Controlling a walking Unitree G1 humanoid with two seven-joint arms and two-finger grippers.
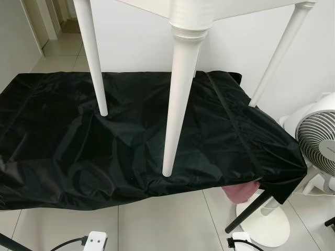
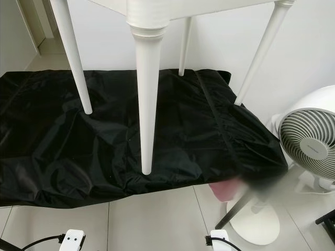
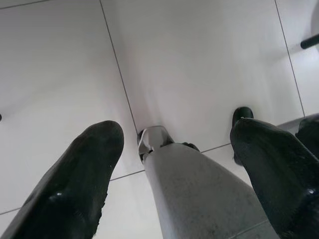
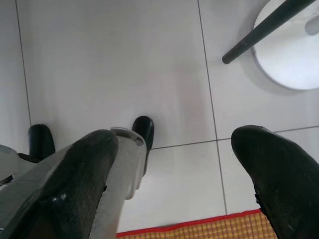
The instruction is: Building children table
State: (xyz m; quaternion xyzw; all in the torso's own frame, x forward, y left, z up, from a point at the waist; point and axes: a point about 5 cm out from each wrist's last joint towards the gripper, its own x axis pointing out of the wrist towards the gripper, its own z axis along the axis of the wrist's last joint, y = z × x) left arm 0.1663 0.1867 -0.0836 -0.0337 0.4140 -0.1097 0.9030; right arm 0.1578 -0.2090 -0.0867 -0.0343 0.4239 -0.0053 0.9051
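Table (image 1: 183, 78) stands upright, its white legs resting on the black sheet (image 1: 63, 157) draped over a low bench. Both arms hang idle over floor tiles: left gripper (image 3: 174, 164) fingers spread, empty; right gripper (image 4: 174, 169) likewise. Risk: legs sliding on slick fabric, toppling toward the fan (image 1: 319, 141). Tabletop is cropped; leg joints cannot be checked.

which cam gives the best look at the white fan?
Right eye view: the white fan shows most of its round grille, plus the round base below. Left eye view crops the grille at the frame edge. Right wrist view catches the round base from above; left wrist view shows floor tiles.
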